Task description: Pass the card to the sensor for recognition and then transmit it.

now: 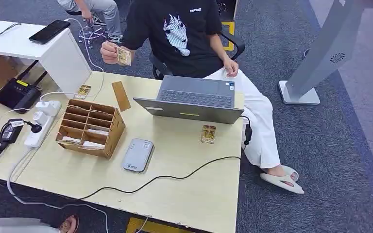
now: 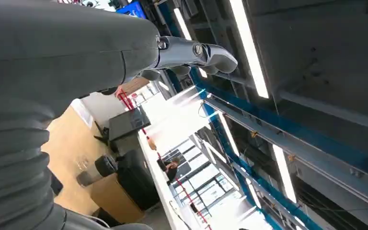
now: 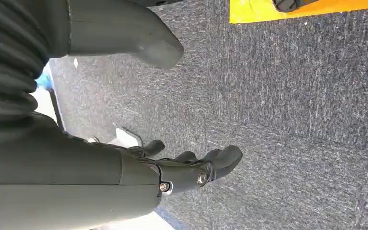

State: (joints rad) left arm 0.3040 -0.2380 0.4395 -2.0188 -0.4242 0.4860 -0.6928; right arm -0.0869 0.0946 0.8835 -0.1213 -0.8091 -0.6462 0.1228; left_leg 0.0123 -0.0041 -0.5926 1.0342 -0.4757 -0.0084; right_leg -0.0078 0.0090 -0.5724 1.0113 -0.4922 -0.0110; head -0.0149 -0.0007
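Presently card (image 1: pixel 208 134) near table edge (image 1: pixel 239 160) | left hand (image 2: pixel 191 52), right hand (image 3: pixel 191 167) spread, empty.

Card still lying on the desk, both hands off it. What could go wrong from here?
1. The card lies flat just in front of the open laptop, so a reach could knock the lid.
2. A black cable crosses the table beside the grey sensor and could snag the fingers or drag it.
3. A person sits close, holding another card; an arm swing could hit them.
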